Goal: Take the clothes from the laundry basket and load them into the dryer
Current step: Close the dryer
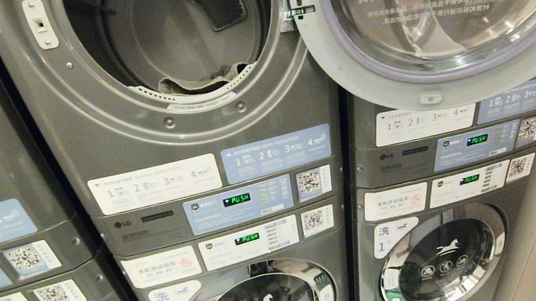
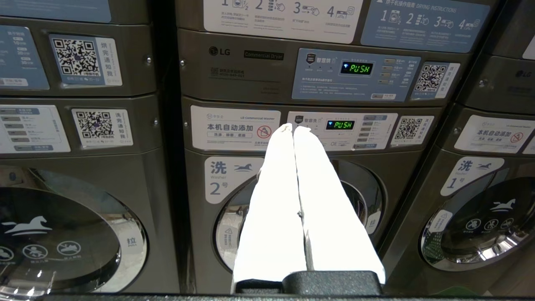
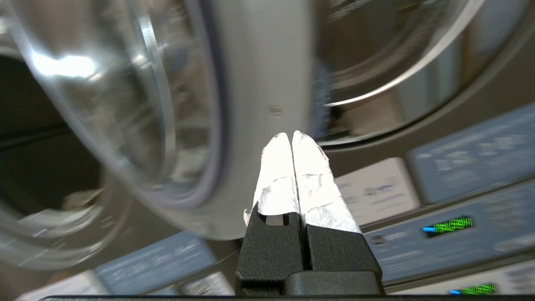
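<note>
While clothes lie inside, right end effector faces door.

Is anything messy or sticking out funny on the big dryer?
Yes. A crumpled bit of clothing lies right at the front lip of the open dryer drum, just behind the rim instead of tucked deep inside. The dryer door hangs wide open to the right. Nothing looks broken or spilled.

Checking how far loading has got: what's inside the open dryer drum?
A bit of crumpled cloth lies at the drum's front edge, just behind the rim. The rim hides the drum floor below, so any more clothes there can't be seen.
</note>
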Available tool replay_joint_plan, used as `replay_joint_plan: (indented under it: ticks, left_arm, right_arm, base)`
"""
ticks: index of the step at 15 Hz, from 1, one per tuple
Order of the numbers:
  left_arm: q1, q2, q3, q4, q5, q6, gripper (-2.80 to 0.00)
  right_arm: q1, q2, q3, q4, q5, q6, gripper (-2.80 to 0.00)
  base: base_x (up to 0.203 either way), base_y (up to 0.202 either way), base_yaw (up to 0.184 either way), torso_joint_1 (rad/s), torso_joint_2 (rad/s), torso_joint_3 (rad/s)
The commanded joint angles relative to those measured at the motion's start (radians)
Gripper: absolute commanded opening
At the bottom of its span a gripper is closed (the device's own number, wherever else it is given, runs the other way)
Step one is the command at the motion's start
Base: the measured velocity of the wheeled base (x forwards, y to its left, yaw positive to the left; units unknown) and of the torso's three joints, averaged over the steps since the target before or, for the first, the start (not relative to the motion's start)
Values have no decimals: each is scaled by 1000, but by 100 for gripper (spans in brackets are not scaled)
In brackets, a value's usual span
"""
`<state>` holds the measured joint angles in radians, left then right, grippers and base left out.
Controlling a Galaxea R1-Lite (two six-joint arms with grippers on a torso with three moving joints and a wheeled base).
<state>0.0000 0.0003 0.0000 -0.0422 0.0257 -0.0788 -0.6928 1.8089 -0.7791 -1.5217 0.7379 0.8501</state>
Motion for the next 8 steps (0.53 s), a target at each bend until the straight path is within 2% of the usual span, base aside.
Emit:
replay_joint_plan:
  ticks: [1,5,8]
  left_arm:
    - [0,0,14,-1,0,-1,-280]
    - [0,0,14,-1,0,-1,-280]
    - [0,0,14,-1,0,-1,-280]
  right_arm:
    - [1,3,-43,-8,56,42,-280]
    - [17,80,-158,-8,56,76,-280]
    - [37,74,-147,-8,100,125,-280]
  base:
    - [0,0,0,0,0,0]
    - [0,0,0,0,0,0]
    - [0,0,0,0,0,0]
